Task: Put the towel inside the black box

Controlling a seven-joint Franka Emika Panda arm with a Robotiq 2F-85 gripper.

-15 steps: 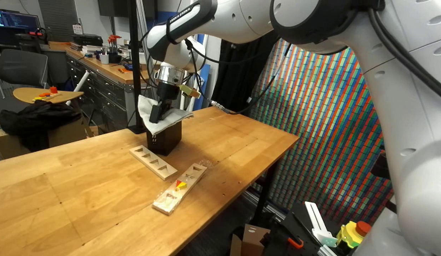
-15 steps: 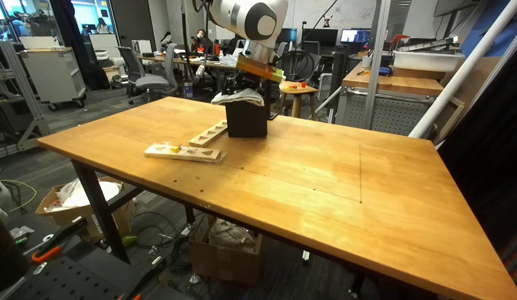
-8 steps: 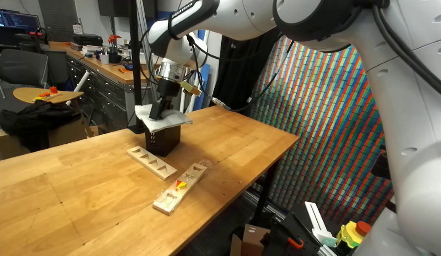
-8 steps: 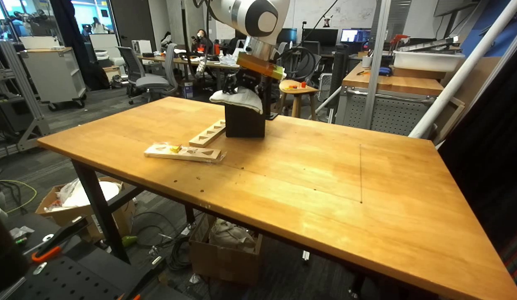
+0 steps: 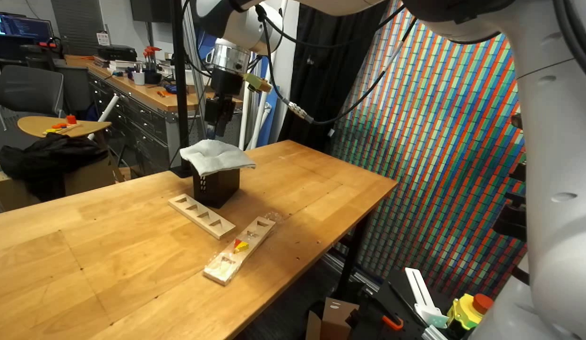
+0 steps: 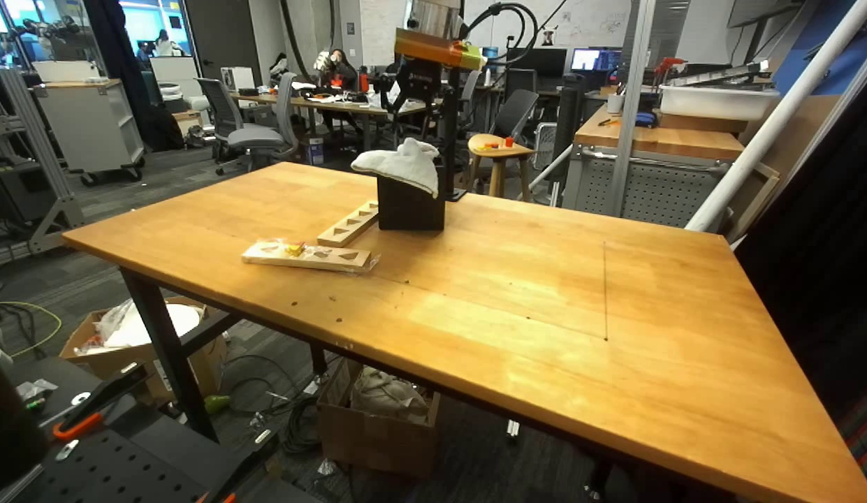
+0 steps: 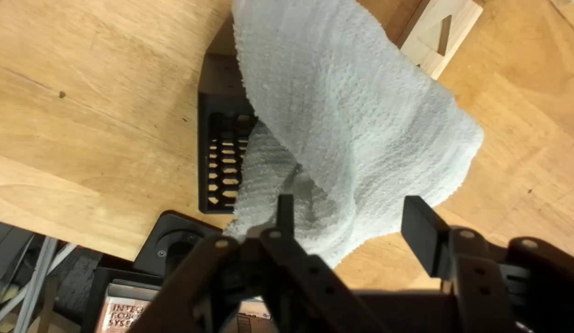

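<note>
The white towel (image 5: 216, 156) lies draped over the top of the black box (image 5: 216, 190), covering most of its opening and overhanging its sides. In an exterior view a bunched peak of the towel (image 6: 405, 168) stands above the box (image 6: 411, 213). In the wrist view the towel (image 7: 361, 101) has a folded hollow, and one strip of the box's rim and holed inside (image 7: 203, 152) shows beside it. My gripper (image 7: 349, 208) is open and empty, its two fingers wide apart. In an exterior view the gripper (image 5: 216, 126) hangs just above the towel, apart from it.
A pale wooden block with triangular cutouts (image 5: 203, 217) lies right beside the box. A second, plastic-wrapped block (image 5: 238, 252) with red and yellow pieces lies nearer the table's (image 5: 146, 274) front edge. A black upright post (image 5: 180, 94) stands close behind the box.
My gripper has let go of the towel and risen above it. The towel first sank a little onto the box and now stays there. The box shifted slightly, then stayed still.
</note>
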